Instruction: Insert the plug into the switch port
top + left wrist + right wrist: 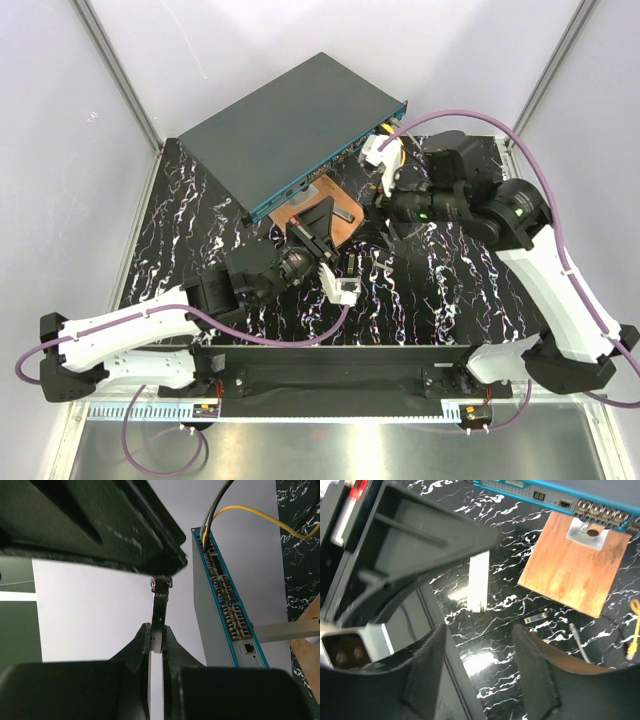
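Grey plug (pixel 160 605), seemingly, clamped in left end effector (pixel 157 632); right end effector (pixel 479 630) apart.

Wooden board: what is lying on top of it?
A silver bracket with a hole, at the board's edge by the switch. In the top view the left gripper hangs over the board and covers part of it.

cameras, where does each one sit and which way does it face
Top external: above and behind the arms, looking down on the table; left arm, right arm and the switch show.
Left wrist: on the left arm, looking along the left gripper, shut on the plug; the switch's blue face at right.
Right wrist: on the right arm, looking down past the open right gripper at the table and board.
Shared: both wrist views show the switch's blue face and the board.
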`<state>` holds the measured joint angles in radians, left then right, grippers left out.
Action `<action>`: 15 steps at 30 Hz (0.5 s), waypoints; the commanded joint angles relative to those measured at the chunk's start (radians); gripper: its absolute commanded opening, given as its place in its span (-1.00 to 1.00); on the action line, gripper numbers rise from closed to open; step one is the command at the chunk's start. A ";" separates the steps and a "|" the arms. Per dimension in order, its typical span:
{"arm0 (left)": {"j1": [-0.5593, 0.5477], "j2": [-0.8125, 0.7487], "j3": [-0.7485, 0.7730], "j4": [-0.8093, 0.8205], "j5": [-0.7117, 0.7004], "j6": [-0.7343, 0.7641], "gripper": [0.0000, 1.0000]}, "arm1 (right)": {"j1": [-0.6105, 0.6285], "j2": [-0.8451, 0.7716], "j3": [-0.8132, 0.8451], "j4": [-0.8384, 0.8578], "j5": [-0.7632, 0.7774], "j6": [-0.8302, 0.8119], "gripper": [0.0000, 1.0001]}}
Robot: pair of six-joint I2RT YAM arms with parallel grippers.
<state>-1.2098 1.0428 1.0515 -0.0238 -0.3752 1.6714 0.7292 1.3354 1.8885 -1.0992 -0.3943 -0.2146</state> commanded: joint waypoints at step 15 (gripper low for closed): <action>-0.019 0.008 -0.001 0.088 -0.036 0.007 -1.00 | 0.070 0.044 0.070 0.071 0.130 -0.023 -0.03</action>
<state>-1.2209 1.0512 1.0515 0.0017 -0.3901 1.6733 0.7887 1.3796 1.9205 -1.0718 -0.2970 -0.2321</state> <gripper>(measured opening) 0.068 0.489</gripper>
